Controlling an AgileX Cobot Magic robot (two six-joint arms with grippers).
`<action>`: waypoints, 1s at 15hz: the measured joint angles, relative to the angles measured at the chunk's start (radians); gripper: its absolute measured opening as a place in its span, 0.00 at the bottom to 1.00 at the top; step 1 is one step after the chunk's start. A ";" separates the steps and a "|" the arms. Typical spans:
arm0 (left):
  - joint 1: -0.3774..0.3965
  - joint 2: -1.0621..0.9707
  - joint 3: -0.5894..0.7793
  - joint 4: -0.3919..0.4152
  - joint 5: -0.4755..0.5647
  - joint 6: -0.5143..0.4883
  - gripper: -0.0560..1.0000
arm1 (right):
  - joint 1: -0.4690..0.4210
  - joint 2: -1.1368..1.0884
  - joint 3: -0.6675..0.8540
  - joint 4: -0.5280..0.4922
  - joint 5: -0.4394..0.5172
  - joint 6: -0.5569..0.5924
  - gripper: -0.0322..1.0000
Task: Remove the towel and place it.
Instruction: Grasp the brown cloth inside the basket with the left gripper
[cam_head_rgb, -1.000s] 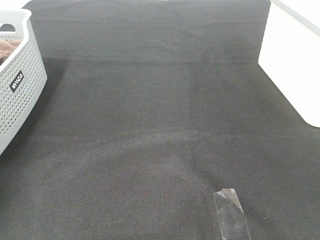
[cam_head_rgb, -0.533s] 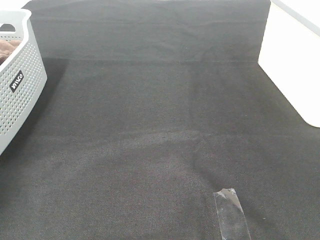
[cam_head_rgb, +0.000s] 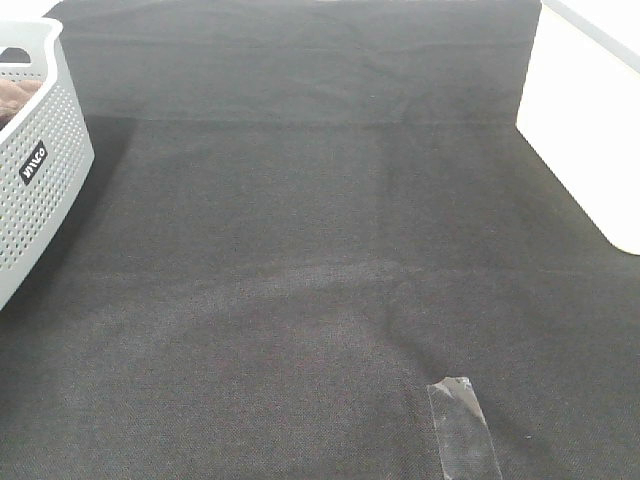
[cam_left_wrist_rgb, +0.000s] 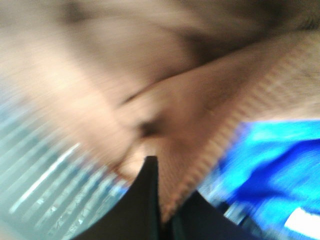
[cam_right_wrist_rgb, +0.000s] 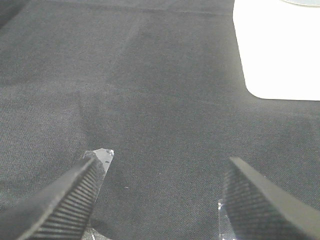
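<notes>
The towel is brown terry cloth and fills most of the blurred left wrist view. My left gripper has its black fingers pressed together with a fold of the towel's ribbed edge pinched between them. In the exterior high view only a small brown patch of the towel shows inside the white perforated basket at the far left; neither arm shows there. My right gripper hangs open above the black cloth with nothing between its fingers.
A black cloth covers the table. A strip of clear tape lies on it near the front right. A white surface borders the cloth at the right. Something bright blue lies beside the towel in the basket.
</notes>
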 joint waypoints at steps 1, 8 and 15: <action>0.000 -0.028 -0.020 -0.001 0.000 -0.025 0.05 | 0.000 0.000 0.000 0.000 0.000 0.000 0.66; 0.000 -0.256 -0.051 -0.204 0.004 -0.079 0.05 | 0.000 0.000 0.000 0.000 0.000 0.000 0.66; -0.078 -0.427 -0.052 -0.345 0.000 -0.086 0.05 | 0.000 0.000 0.000 0.000 0.000 0.000 0.66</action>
